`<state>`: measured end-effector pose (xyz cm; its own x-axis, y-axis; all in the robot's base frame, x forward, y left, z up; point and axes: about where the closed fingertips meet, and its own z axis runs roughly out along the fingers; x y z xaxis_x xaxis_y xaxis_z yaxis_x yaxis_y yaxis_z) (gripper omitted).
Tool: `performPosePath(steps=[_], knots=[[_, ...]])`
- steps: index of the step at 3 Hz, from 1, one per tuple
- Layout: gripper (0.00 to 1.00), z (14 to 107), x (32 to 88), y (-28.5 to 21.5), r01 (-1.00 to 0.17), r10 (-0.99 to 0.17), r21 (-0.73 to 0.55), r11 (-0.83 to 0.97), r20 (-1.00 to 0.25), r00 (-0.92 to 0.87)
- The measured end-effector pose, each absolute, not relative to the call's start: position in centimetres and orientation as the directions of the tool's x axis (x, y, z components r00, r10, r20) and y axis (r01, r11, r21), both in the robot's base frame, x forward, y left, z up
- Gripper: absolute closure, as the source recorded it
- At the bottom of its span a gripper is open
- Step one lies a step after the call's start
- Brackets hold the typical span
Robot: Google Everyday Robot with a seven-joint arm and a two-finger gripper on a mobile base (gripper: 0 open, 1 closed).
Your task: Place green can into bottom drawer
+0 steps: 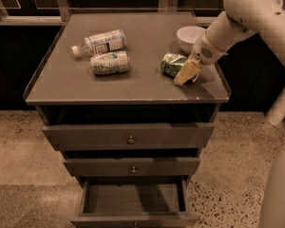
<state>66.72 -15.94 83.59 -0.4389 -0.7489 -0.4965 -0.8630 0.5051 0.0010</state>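
item: green can [171, 64], lying on its side on the desk [85, 87], right of centre, long axis seemingly slanting toward the lower right. you are seeing the end effector [187, 72] sitting just right of it, apparently touching; you cannot tell its grip state. bottom drawer [133, 198] is standing open at bottom centre.
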Motion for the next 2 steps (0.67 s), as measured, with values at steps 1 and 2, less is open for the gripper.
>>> performPosePath(steps=[1,2], knots=[[0.88,83.59,66.72,-15.94,-0.863,-0.749,0.001,0.505,-0.496,-0.439],[1.0,83.29,66.22,-15.51,-0.876,-0.757,0.024,0.481,-0.492,-0.429]])
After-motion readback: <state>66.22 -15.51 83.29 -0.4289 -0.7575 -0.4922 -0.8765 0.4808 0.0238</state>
